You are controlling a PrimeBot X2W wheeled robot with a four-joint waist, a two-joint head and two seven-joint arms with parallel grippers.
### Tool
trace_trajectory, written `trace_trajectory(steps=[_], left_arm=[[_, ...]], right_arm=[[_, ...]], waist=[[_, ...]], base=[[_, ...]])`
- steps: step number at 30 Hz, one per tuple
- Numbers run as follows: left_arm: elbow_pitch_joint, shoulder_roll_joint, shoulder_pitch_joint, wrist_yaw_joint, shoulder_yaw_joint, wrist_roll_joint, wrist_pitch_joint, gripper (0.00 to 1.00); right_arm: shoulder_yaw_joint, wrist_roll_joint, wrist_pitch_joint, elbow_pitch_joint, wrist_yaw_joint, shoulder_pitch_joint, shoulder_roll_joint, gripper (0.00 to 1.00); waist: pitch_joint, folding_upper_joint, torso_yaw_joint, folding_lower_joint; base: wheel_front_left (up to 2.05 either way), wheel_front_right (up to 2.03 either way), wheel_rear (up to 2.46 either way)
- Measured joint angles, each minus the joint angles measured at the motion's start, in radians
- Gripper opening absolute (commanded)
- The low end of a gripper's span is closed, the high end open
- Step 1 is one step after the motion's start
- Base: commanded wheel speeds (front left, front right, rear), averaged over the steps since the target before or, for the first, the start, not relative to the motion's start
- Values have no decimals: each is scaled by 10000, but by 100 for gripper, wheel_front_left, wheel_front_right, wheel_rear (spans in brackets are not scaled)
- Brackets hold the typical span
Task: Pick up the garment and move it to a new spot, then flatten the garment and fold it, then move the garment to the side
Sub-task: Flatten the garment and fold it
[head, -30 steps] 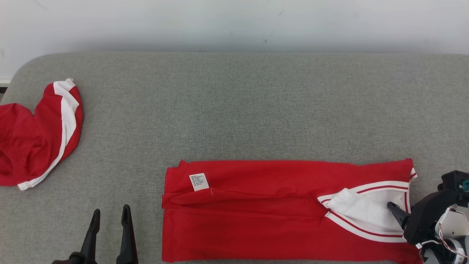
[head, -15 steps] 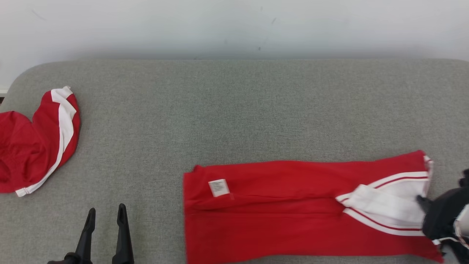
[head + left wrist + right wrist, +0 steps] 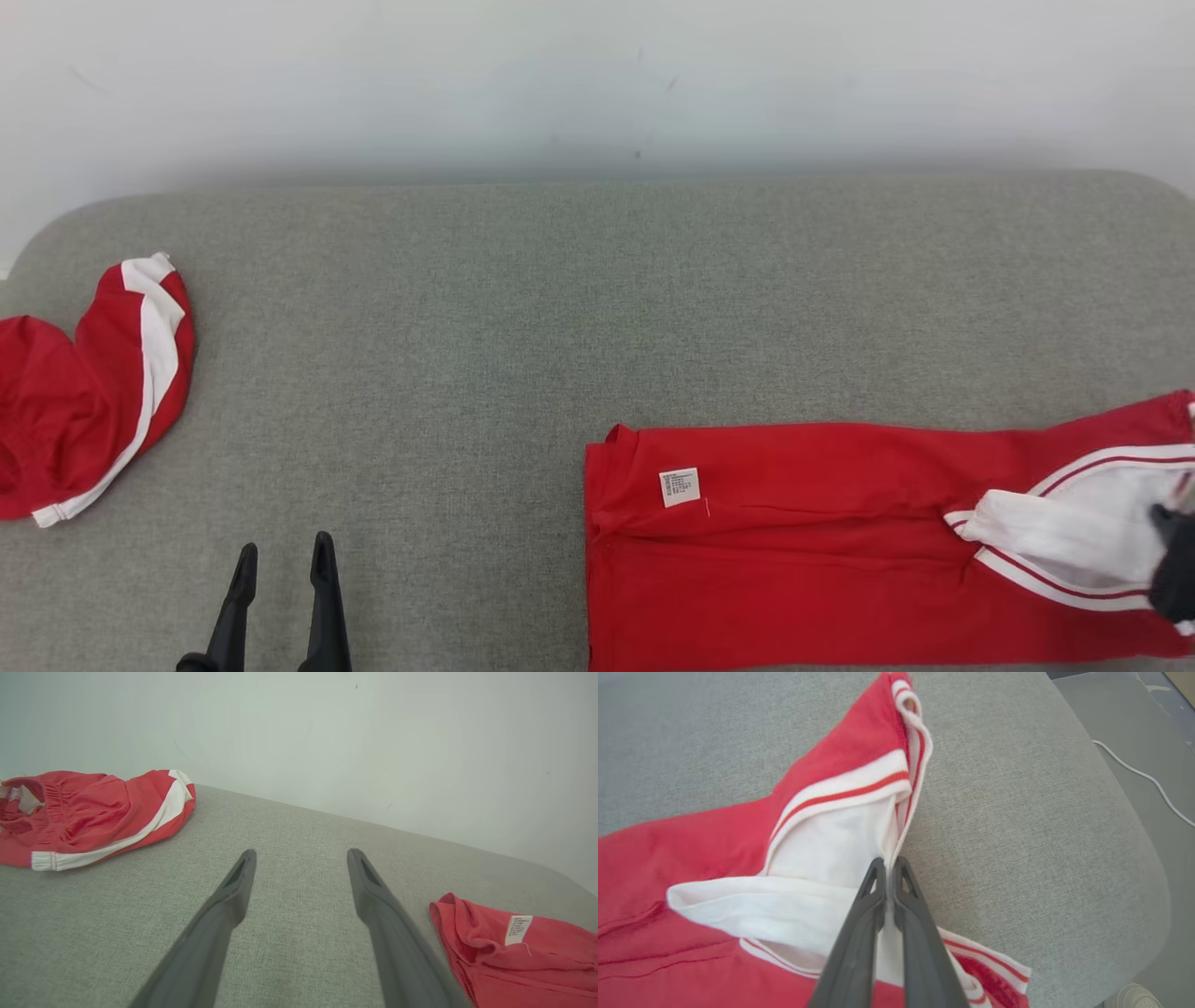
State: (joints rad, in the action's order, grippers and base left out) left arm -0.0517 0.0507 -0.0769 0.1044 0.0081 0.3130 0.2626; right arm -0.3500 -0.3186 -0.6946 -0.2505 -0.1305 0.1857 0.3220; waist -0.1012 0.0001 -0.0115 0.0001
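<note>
Right gripper (image 3: pixel 888 863) pinches soft garment (image 3: pixel 714 830) (ribbed trim) — folded.

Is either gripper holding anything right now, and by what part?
The right gripper is shut on the folded red garment, pinching its white trimmed edge. The left gripper is open, holding nothing.

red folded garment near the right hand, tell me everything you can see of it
The folded red knit garment lies flat as a long band on the grey fabric surface, toward the robot's right. Its white ribbed collar with red stripes lies open at the right end; a small white care label sits near the left end. The right hand is shut on the collar's edge.
</note>
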Motion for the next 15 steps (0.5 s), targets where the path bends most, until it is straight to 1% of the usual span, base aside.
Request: trace_trajectory(steps=[3,7,9,11,15], left_arm=[[10,-2,-20,-54,-19,42,0,100],[29,0,-50,-81,-13,61,0,100],[15,2,-59,-79,-6,67,0,100],[13,2,-80,-77,-10,71,0,100],[-6,0,-110,-75,-42,96,0,100]], right_arm=[[669,-499,-479,742,0,-73,-393,0],[2080,-1325,-1220,1816,0,-180,-1028,0],[2738,-1496,-1503,2180,0,-208,-1233,0],[3396,-1659,-1689,2360,0,-187,-1331,0],[4391,-1774,-1778,2259,0,76,-1532,0]], waist=[[129,0,23,-1],[256,0,46,0],[303,0,38,0],[331,0,5,-1],[341,0,-109,-1]], base=[[0,0,0],[0,0,0],[0,0,0],[0,0,0],[0,0,0]])
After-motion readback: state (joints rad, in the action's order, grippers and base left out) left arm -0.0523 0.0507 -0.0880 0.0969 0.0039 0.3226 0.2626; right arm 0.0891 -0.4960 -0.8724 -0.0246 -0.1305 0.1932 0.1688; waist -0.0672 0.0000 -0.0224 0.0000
